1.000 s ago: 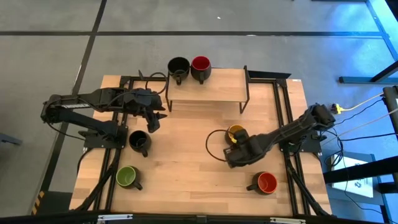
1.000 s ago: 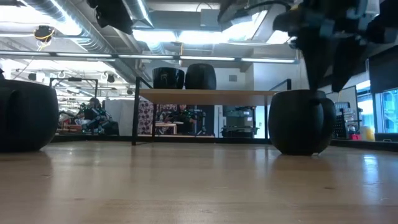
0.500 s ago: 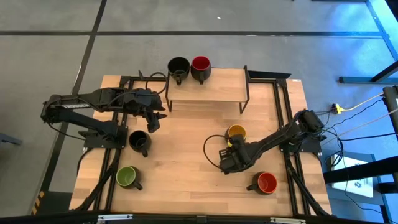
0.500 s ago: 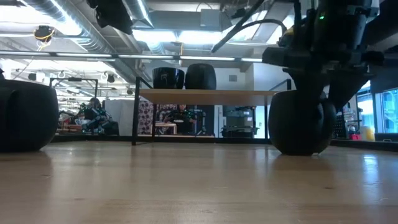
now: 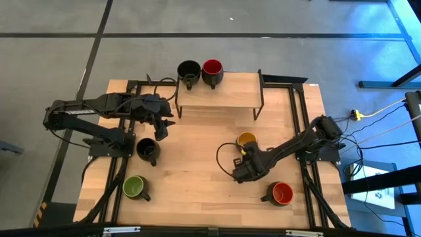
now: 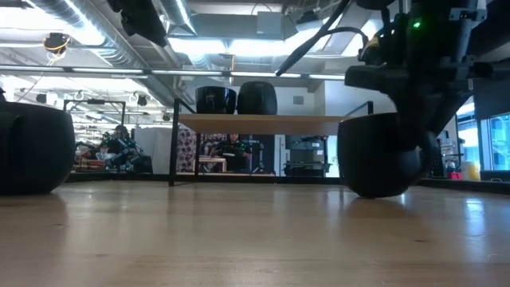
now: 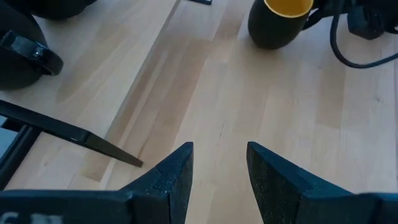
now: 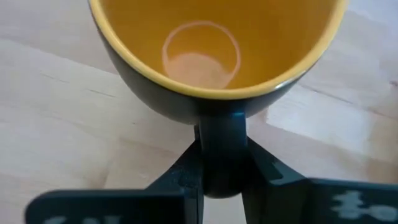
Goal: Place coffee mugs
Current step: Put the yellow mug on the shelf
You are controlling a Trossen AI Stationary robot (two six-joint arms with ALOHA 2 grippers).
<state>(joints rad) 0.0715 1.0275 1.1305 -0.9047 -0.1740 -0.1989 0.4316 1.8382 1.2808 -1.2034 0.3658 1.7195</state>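
Note:
The yellow-lined coffee mug (image 5: pixel 247 139) stands on the table right of centre, also seen in the low view (image 6: pixel 373 163). My right gripper (image 5: pixel 245 157) is shut on its handle, coming from the near side. My left gripper (image 5: pixel 162 126) hangs open above the table's left part, beside the shelf's left leg, with nothing between its fingers (image 7: pixel 181 171). A black-lined mug (image 5: pixel 189 70) and a red-lined mug (image 5: pixel 212 68) stand on the shelf (image 5: pixel 223 92). On the table stand a black mug (image 5: pixel 147 150), a green-lined mug (image 5: pixel 134 187) and an orange-red-lined mug (image 5: pixel 281 193). My right gripper pinches the yellow mug's handle (image 8: pixel 222 138) between its two fingers, one on each flat side of the loop. The fingers slant down steeply from the table's near side. The mug stays upright, mouth up, with its bottom (image 6: pixel 368 191) on the table.
The wooden shelf on black legs stands at the table's far middle; its top is bare to the right of the two mugs. Black frame rails run along both table sides. A black cable (image 5: pixel 222 158) loops beside the right gripper.
My right gripper has sunk toward the table and drawn slightly toward the near edge, from above the yellow mug to its handle, and has shut on it. The mug has shifted a little toward the table's left.

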